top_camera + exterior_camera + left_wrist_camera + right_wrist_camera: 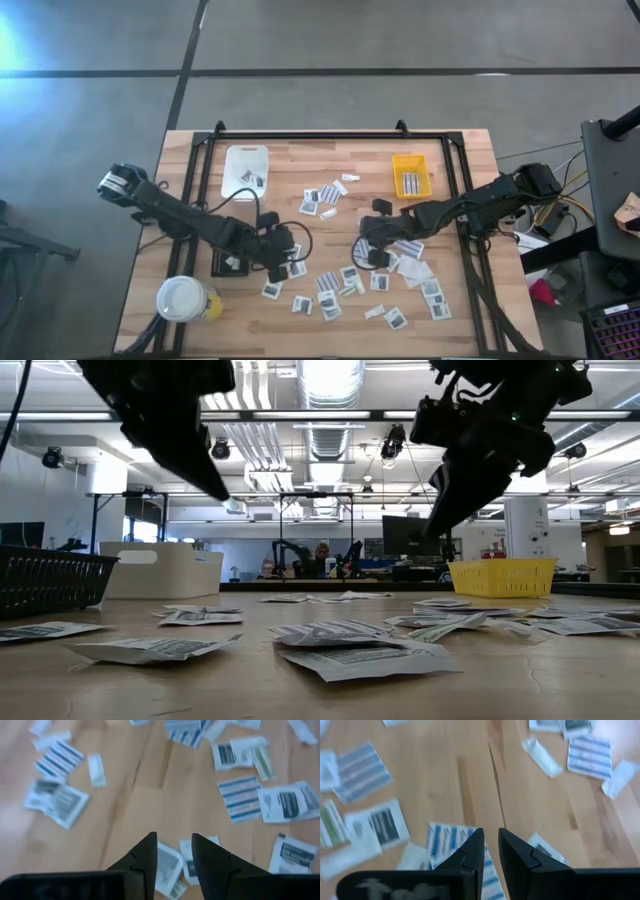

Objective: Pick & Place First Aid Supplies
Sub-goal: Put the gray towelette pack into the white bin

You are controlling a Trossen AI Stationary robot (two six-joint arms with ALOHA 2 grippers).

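The first aid supplies, small flat white packets (330,300) and blue-striped strips (326,191), lie flat and scattered over the wooden table. My left gripper (287,260) hangs open above packets left of the middle; two packets (169,862) show beneath its fingers (145,855). My right gripper (364,254) hangs above the table right of the middle, closed on a blue-striped strip. In the low view both grippers (222,490) (440,520) are well clear of the tabletop.
A white tray (245,170) stands at the far left of the table and a yellow tray (410,176) at the far right, each with a few packets. A white-topped yellow cup (185,298) stands at the near left corner. A dark basket (45,575) shows at the left.
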